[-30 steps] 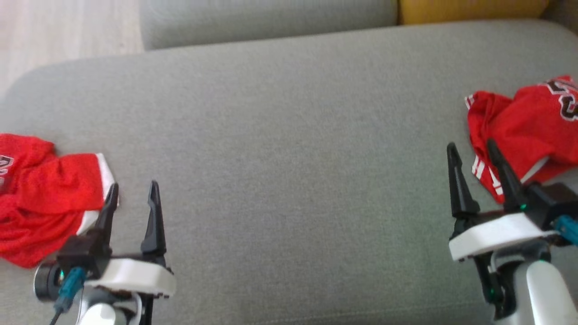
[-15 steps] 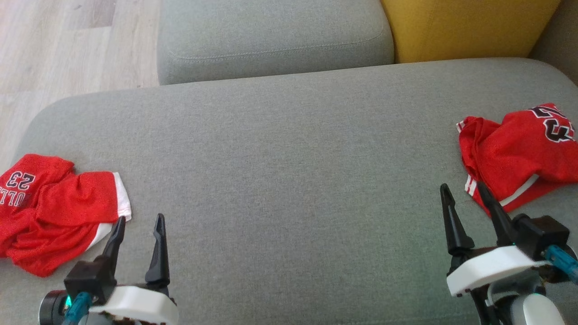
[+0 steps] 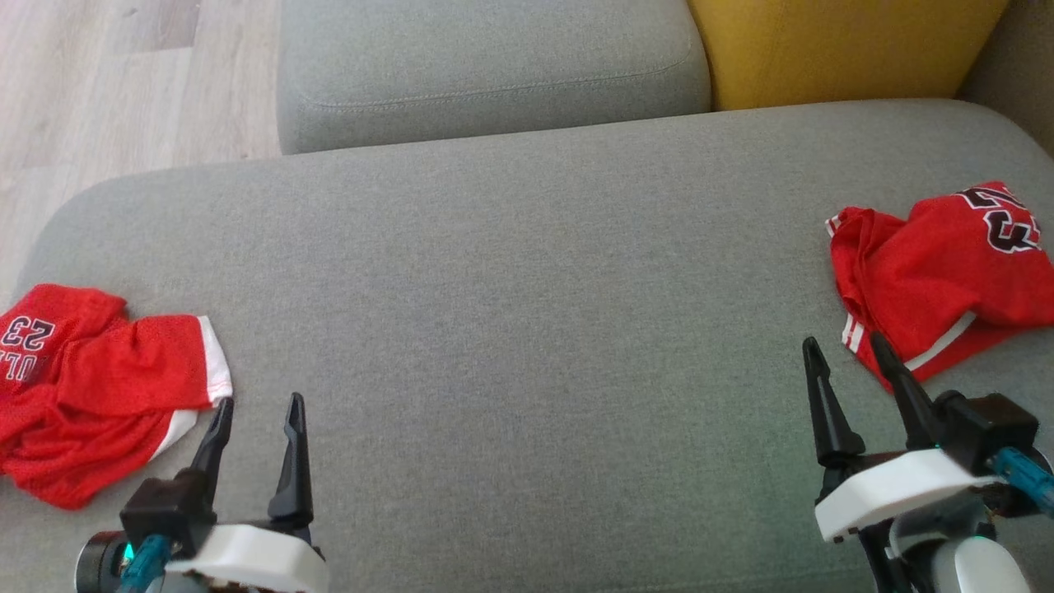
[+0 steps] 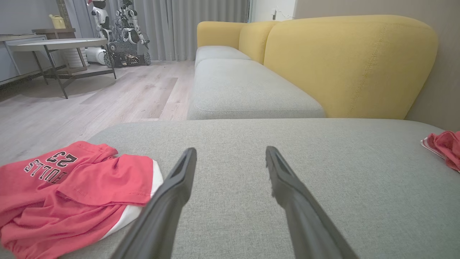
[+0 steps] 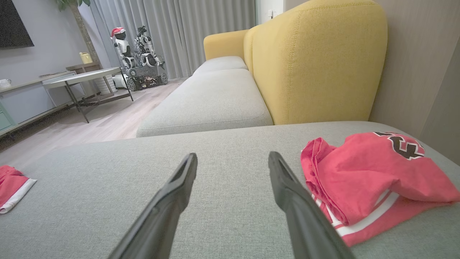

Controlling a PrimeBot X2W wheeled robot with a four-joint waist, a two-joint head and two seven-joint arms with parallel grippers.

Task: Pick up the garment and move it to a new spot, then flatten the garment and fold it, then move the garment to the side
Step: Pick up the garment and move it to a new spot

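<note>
Nothing gripped yet: jaws wide and empty on both arms.
Your left jersey (image 3: 99,387) lies crumpled just beside the left gripper (image 3: 259,402), near the cushion's (image 3: 527,313) left edge; pinch its hem and carry it inward to the bare middle. The right gripper (image 3: 846,342) hovers beside the right jersey (image 3: 930,272).

The right gripper (image 5: 233,156) hung low over a grey seat cushion (image 5: 107,172), its two dark fingers spread wide with nothing between them. Just beside the gripper, on its right finger's side, lay a crumpled red garment (image 5: 373,172) with white stripes and part of a black numeral. Well apart from the gripper, on its other side, a corner of a second red garment (image 5: 10,187) showed. Beyond the gripper rose a yellow backrest (image 5: 316,61), and farther off a table (image 5: 82,77).
</note>
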